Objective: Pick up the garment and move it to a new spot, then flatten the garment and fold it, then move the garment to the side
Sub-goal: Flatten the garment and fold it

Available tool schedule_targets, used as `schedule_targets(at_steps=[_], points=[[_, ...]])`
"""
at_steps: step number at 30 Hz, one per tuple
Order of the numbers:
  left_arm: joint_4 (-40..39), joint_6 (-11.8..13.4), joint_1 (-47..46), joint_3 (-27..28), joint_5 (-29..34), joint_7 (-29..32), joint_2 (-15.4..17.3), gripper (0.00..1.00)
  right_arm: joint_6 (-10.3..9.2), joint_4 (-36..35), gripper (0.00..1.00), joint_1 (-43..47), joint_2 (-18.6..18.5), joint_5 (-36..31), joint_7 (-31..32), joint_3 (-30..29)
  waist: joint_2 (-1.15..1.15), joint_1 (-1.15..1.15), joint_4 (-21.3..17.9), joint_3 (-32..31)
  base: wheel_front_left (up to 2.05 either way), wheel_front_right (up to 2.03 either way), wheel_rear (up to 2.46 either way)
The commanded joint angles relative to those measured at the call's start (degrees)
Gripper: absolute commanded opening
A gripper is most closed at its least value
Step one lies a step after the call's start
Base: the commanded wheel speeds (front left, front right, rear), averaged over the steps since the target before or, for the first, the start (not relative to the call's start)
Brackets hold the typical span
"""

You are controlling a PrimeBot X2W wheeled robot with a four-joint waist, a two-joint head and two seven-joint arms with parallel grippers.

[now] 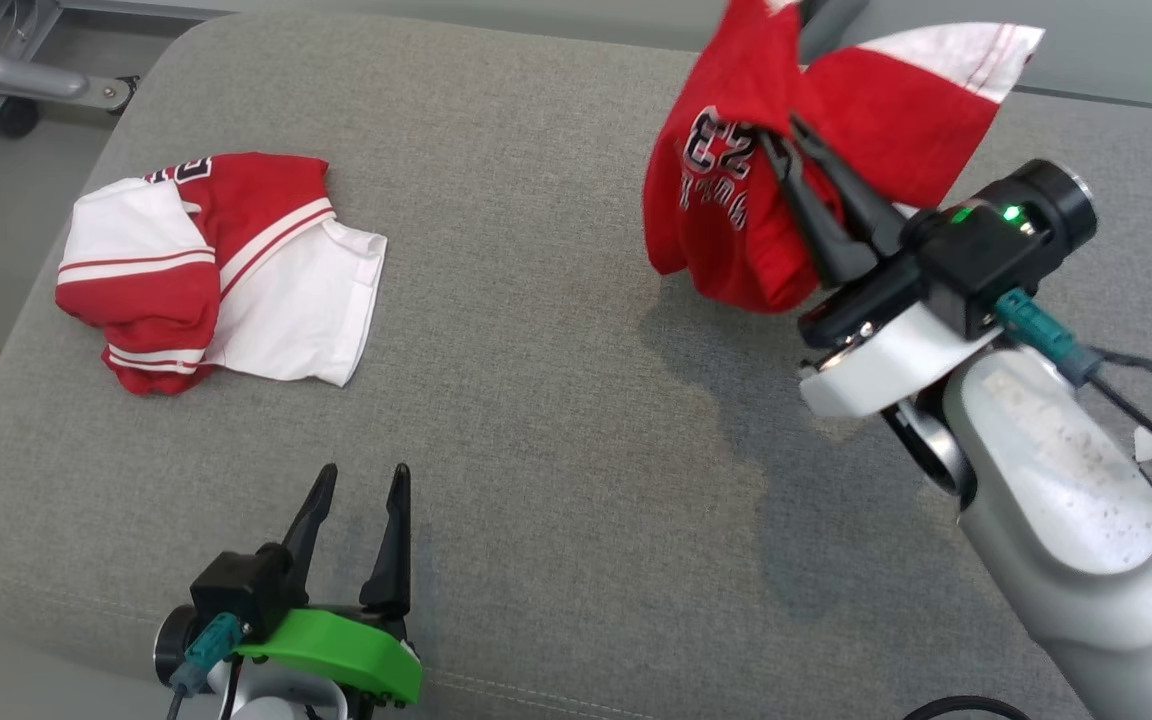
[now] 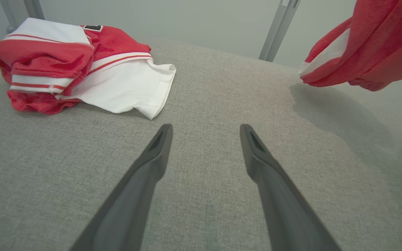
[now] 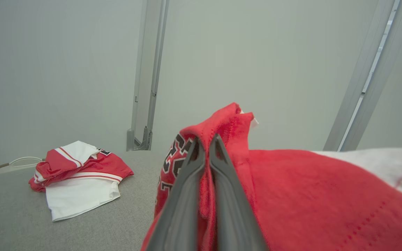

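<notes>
Right end effector pinches a fold of the red jersey, which hangs clear of the grey cushion at its far right, probably for relocation. Left end effector is spread and empty at the near edge, well apart from the second jersey.

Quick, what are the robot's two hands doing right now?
Left gripper: open, holding nothing.
Right gripper: shut on the lifted red jersey.

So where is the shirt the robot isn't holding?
In the head view, the loose shirt lies crumpled on the grey cushion at the left, beyond the open left gripper, well apart from the held shirt.
</notes>
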Motion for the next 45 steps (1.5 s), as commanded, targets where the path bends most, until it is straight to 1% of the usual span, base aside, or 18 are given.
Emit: schedule_targets(at_steps=[1,4,5,6,7,8,11,14,18,22,25,26,29,34,42,43,44,45], points=[[0.2,0.1,1.0,0.1,0.0,0.0,0.1,1.0,-0.08,-0.3,0.0,1.9,-1.4,-0.1,0.0,2.1,0.0,0.0,-0.5,-0.7,0.0,0.0,0.0],[0.9,0.1,1.9,0.2,-0.1,0.0,0.1,1.0,-0.08,1.0,0.0,6.2,-3.5,1.3,0.0,7.5,0.0,0.0,-1.8,-1.4,0.0,0.0,0.0],[1.1,0.1,2.2,0.1,0.1,0.0,0.1,1.0,-0.08,2.1,0.14,7.6,-4.2,1.8,0.0,8.7,0.0,0.0,-2.4,-1.5,0.0,0.0,0.0],[1.3,0.1,2.3,-0.1,0.3,0.0,0.1,1.0,-0.08,3.5,0.3,9.2,-4.7,2.7,0.0,9.7,0.0,0.0,-2.9,-1.6,0.0,0.0,0.0],[1.4,0.1,2.4,-0.1,0.4,0.0,0.1,1.0,-0.09,5.5,0.68,10.9,-5.2,3.5,0.0,10.4,0.0,0.0,-3.5,-1.6,0.0,0.0,0.0],[1.5,0.1,2.4,-0.2,0.5,0.0,0.1,1.0,-0.08,9.0,1.0,13.7,-5.7,5.6,0.0,11.2,0.0,0.0,-4.6,-1.6,0.0,0.0,0.0],[1.5,0.1,1.7,0.0,0.8,0.0,0.2,1.0,-0.08,11.7,1.0,17.0,-6.2,8.1,0.0,8.9,0.0,0.0,-6.2,-1.6,0.0,0.0,0.0],[1.5,0.1,1.4,0.1,1.0,0.0,0.1,1.0,-0.08,13.8,1.0,19.8,-6.0,9.0,0.0,3.6,0.0,0.0,-7.5,-2.0,0.0,0.0,0.0],[1.9,0.1,2.1,0.1,1.1,0.0,0.1,1.0,-0.07,14.6,1.0,21.5,-4.0,8.6,0.0,-2.2,0.0,0.0,-8.8,-3.3,0.0,0.0,0.0],[2.3,0.1,2.6,-0.4,1.0,0.0,0.1,1.0,-0.07,12.6,1.0,20.7,-1.7,9.4,0.0,-4.0,0.0,0.0,-9.0,-4.3,0.0,0.0,0.0],[2.5,0.1,2.7,-0.8,1.2,0.0,0.1,1.0,-0.07,10.7,1.0,19.0,0.5,10.9,0.0,-3.1,0.0,0.0,-8.4,-4.5,0.0,0.0,0.0],[2.5,0.1,2.7,-0.8,1.2,0.0,0.1,1.0,-0.07,10.7,1.0,19.0,0.5,10.9,0.0,-3.1,0.0,0.0,-8.4,-4.5,0.0,0.0,0.0],[2.6,0.1,2.5,-1.2,1.1,0.0,0.1,1.0,-0.07,11.0,1.0,16.8,2.0,14.2,0.0,-0.9,0.0,0.0,-7.2,-4.2,0.0,0.0,0.0],[2.9,0.0,2.7,-1.6,0.3,0.0,0.1,1.0,-0.08,16.0,1.0,12.1,2.2,19.9,0.0,4.4,0.0,0.0,-4.6,-3.6,0.0,0.0,0.0],[2.9,0.0,3.1,-1.4,-0.6,0.0,0.1,1.0,-0.07,24.6,1.0,6.2,1.4,24.2,0.0,10.5,0.0,0.0,-1.8,-2.6,0.0,0.0,0.0],[2.8,0.0,3.1,-1.4,-0.7,0.0,0.1,1.0,-0.07,25.2,0.98,5.7,1.3,24.7,0.0,11.3,0.0,0.0,-1.8,-2.5,0.0,0.0,0.0],[2.8,0.0,3.0,-1.4,-0.8,0.0,0.1,1.0,-0.07,25.8,0.91,5.3,1.1,25.1,0.0,12.2,0.0,0.0,-1.7,-2.3,0.0,0.0,0.0],[2.7,0.0,2.9,-1.4,-0.8,0.0,0.1,1.0,-0.07,26.3,0.76,4.8,1.0,25.7,0.0,13.1,0.0,0.0,-1.7,-2.2,0.0,0.0,0.0]])
